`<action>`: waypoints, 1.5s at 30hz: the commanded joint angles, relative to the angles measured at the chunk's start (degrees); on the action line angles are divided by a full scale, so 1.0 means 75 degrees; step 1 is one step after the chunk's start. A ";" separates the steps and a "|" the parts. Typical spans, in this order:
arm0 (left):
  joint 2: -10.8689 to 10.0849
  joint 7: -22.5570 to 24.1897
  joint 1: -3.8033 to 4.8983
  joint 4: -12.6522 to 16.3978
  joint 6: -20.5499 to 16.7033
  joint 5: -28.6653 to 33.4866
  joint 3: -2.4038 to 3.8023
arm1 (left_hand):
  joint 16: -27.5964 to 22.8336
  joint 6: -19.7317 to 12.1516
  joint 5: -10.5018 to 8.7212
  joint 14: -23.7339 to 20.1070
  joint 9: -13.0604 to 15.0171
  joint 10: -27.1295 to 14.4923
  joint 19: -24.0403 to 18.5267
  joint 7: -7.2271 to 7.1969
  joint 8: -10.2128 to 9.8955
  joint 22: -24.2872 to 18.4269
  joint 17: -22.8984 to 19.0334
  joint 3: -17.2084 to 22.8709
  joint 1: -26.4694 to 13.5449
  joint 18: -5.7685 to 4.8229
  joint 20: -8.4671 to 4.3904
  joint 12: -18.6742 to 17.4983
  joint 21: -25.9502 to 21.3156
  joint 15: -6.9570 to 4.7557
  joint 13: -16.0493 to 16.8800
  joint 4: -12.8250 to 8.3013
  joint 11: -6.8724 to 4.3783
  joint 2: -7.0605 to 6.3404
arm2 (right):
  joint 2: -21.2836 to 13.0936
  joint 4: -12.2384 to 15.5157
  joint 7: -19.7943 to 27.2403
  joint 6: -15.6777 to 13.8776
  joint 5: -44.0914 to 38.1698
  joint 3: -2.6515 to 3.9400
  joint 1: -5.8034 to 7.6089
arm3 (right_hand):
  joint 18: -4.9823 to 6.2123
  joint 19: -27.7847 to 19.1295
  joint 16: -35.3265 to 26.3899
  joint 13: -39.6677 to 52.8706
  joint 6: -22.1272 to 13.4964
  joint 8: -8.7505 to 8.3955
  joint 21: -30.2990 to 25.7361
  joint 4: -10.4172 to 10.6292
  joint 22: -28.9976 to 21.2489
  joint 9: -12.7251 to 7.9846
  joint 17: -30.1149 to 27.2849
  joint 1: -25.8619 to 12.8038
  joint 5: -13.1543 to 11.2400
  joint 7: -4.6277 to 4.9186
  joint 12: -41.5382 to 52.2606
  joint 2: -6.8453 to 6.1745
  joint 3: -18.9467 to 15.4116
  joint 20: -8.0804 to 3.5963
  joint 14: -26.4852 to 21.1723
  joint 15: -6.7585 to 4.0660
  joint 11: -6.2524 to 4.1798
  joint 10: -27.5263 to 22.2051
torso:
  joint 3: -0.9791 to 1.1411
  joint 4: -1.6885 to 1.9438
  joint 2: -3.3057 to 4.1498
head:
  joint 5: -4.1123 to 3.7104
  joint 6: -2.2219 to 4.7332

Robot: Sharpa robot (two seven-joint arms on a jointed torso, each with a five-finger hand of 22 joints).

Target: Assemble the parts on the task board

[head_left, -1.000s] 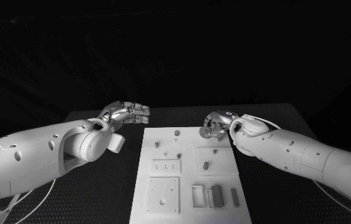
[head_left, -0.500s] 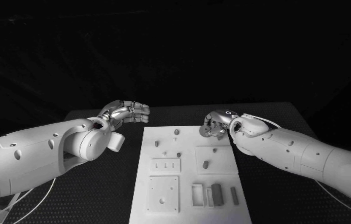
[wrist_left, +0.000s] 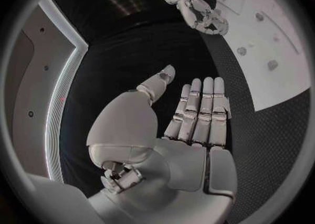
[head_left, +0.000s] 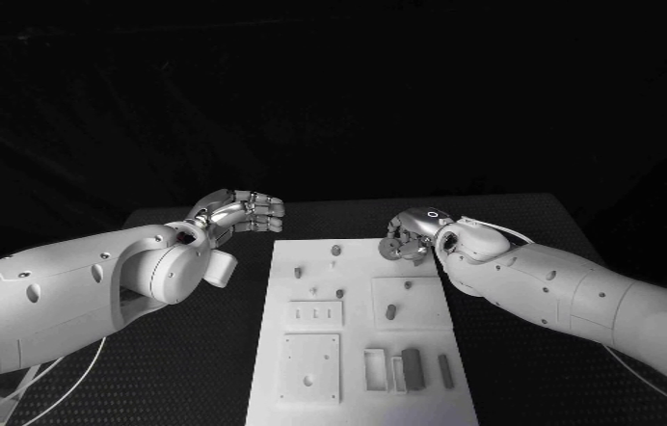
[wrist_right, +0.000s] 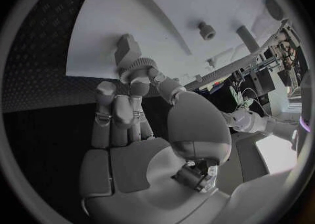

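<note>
My fingers (head_left: 258, 210) on the left hand (head_left: 244, 212) lie straight and side by side in the head view, holding nothing, over the bare table (head_left: 195, 349) just off the board's (head_left: 361, 349) far left corner. My right hand (head_left: 408, 236) has its fingertips curled together at the board's far right corner, pinched on a small part that is hard to make out from here. On the board, nearer me than my fingers, stand a few pegs (head_left: 335, 251), and at the near end a dark block (head_left: 412, 368) lies beside pale bars.

In the left wrist view my left hand (wrist_left: 190, 129) is flat, its fingers (wrist_left: 203, 108) pressed together and the thumb (wrist_left: 156, 83) standing apart, empty. Beyond the fingertips is black table (wrist_left: 118, 61), and past that my right hand (wrist_left: 205, 17) at the board's (wrist_left: 275, 51) corner. Small pegs (wrist_left: 272, 65) dot the board off to the side of my fingers.

In the right wrist view my right hand (wrist_right: 141, 145) has its fingers (wrist_right: 108, 114) bunched, and the fingertips with the thumb (wrist_right: 167, 87) clamp a toothed gear (wrist_right: 133, 66). The gear sits right at my fingertips, by the board's (wrist_right: 184, 3) edge, with a stub (wrist_right: 126, 45) rising just beyond it; I cannot tell whether the gear is seated on it. Farther out from the fingertips stand a peg (wrist_right: 207, 30) and a bar (wrist_right: 247, 38).
</note>
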 commanded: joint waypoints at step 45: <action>-0.0064 0.0086 0.0010 0.0109 0.0098 0.0037 0.0007 | -0.0064 0.0021 0.0030 0.0027 -0.0015 0.0015 0.0047 -0.0019 -0.0048 -0.0011 0.0020 -0.0060 -0.0037 0.0085 -0.0027 -0.0069 -0.0065 0.0050 -0.0017 0.0022 0.0039 -0.0019 | 0.0421 0.1835 -0.1217 -0.1233 -0.2890 -0.0286 -0.0056 | 0.0190 0.0125 0.0117 -0.0126 0.0719 0.0256 0.0119 -0.0012 0.0105 0.0178 0.0126 0.0054 0.0027 -0.0146 -0.0218 -0.0060 -0.0043 -0.0053 0.0286 -0.0146 -0.0143 0.0344 | -0.0009 0.0023 0.0004 | 0.0075 0.0074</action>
